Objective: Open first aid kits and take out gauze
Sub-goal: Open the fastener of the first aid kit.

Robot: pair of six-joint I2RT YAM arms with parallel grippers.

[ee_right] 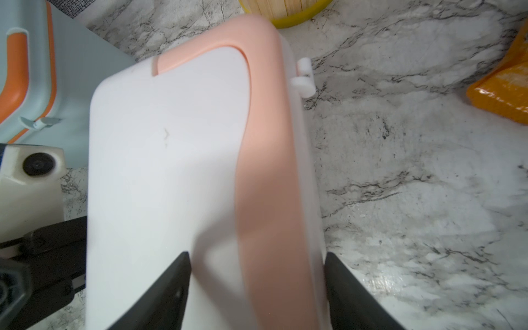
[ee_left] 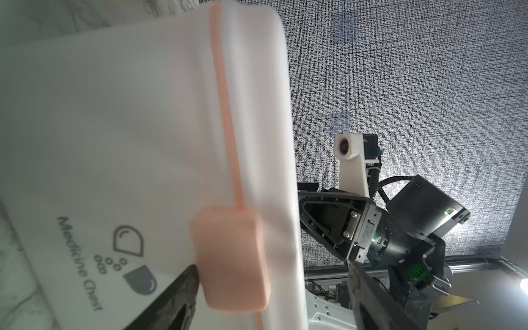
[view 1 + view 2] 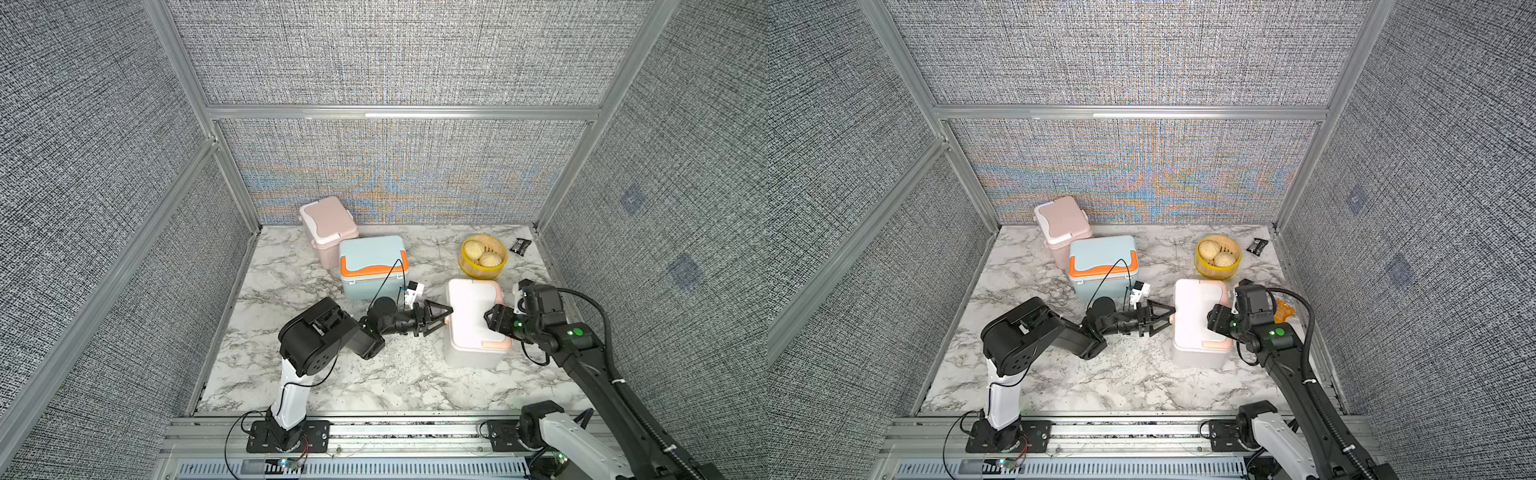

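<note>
Three first aid kits stand on the bench [image 3: 332, 382]: one dusty pink kit [image 3: 326, 224] at the far left, one light blue kit [image 3: 372, 253] just nearer, and one white kit [image 3: 469, 316] to the right. One yellow basket [image 3: 482, 272] at the far right holds two buns, a left bun [image 3: 473, 248] and a right bun [image 3: 491, 259]. One black packet [image 3: 520, 246] lies beside the basket. One orange wrapper [image 3: 1284, 311] shows in a top view. There are two arms: the left arm [image 3: 291, 390] and the right arm [image 3: 590, 374].
</note>
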